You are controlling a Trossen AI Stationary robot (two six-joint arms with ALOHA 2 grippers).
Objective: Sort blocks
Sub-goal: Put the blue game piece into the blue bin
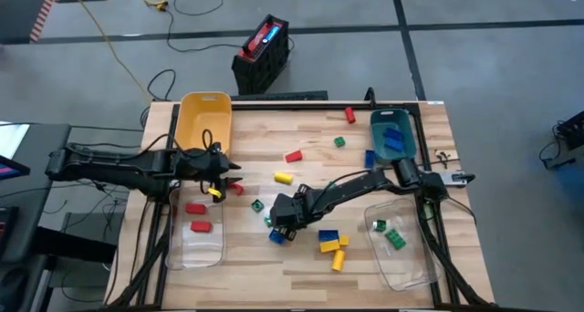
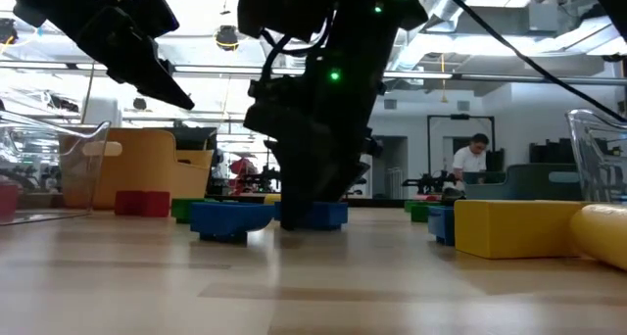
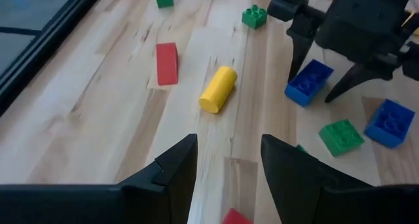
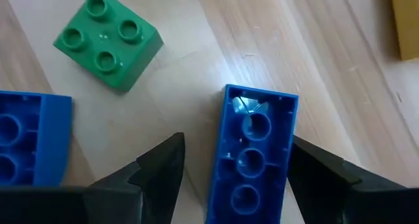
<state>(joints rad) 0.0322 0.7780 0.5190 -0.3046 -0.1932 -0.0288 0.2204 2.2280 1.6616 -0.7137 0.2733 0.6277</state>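
Observation:
Small studded blocks in red, yellow, green and blue lie scattered on the wooden table (image 1: 301, 266). My right gripper (image 4: 239, 152) stands open near the table's middle, pointing steeply down, with one finger on either side of a blue brick (image 4: 252, 152). That brick lies on the table with its hollow underside up. A green block (image 4: 108, 39) and a second blue brick (image 4: 26, 139) lie close by. My left gripper (image 3: 226, 165) hangs open and holds nothing, above the table's left part, beside the yellow bin (image 1: 203, 120). My right gripper comes at the blue brick from above, its fingers across the brick's width. One finger (image 4: 314, 168) stands right at the brick's long side (image 4: 291, 139); whether it touches, I cannot tell. The other finger (image 4: 160, 168) is apart from the brick.
A teal bin (image 1: 406, 120) at the far right holds blue blocks. A clear bin (image 1: 196, 253) at the near left holds red ones, another (image 1: 411, 271) at the near right green ones. A yellow cylinder (image 3: 218, 88) and a red block (image 3: 166, 62) lie between the arms.

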